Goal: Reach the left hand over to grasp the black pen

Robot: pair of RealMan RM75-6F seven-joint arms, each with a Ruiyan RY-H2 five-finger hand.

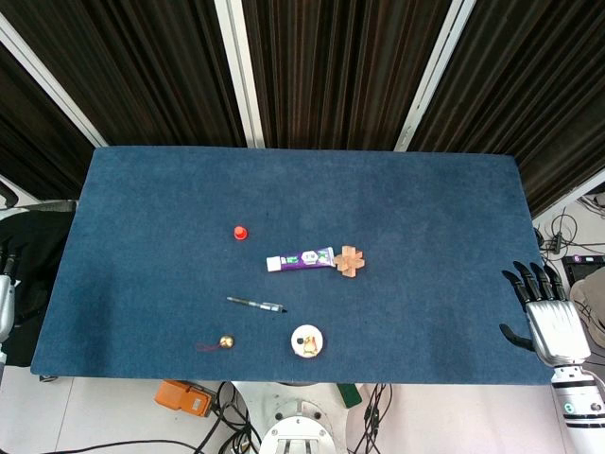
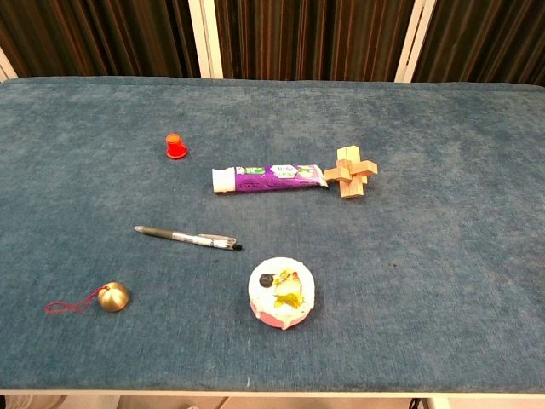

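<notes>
One slim black pen (image 1: pixel 255 305) lies flat on the blue cloth-covered bench (image 1: pixel 142 208), far from my fingers, beside one purple toothpaste tube (image 1: pixel 301 259). My right hand (image 1: pixel 546 317) hovers at the bench's edge, fingers (image 1: pixel 535 281) spread, holding nothing. My left hand is only partly visible.

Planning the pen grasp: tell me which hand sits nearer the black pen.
Left. Only part of it shows at the table's left edge, nearer the black pen. The right hand hangs open off the table's right edge, farther away.
</notes>
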